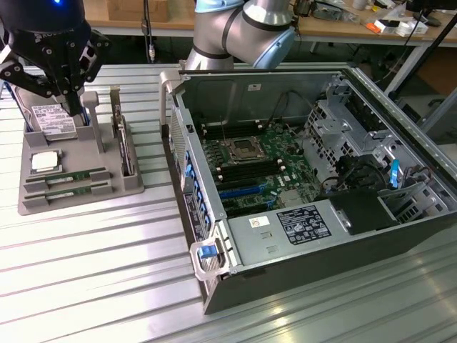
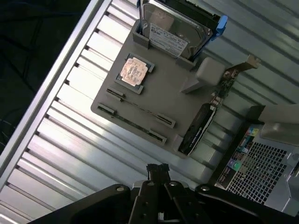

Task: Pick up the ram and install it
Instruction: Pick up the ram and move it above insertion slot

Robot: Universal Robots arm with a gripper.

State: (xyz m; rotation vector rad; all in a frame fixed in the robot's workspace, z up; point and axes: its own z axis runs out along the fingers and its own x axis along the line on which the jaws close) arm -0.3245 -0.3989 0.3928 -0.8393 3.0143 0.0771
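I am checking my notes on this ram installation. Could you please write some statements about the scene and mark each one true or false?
1. Two ram sticks lie in the gray tray. True.
2. The gripper holds a ram stick. False: it is shut above the tray and holds no stick; both sticks are in the tray.
3. The case is open and its motherboard is visible. True.
4. The hard drive lies inside the case. False: it stands in the tray.
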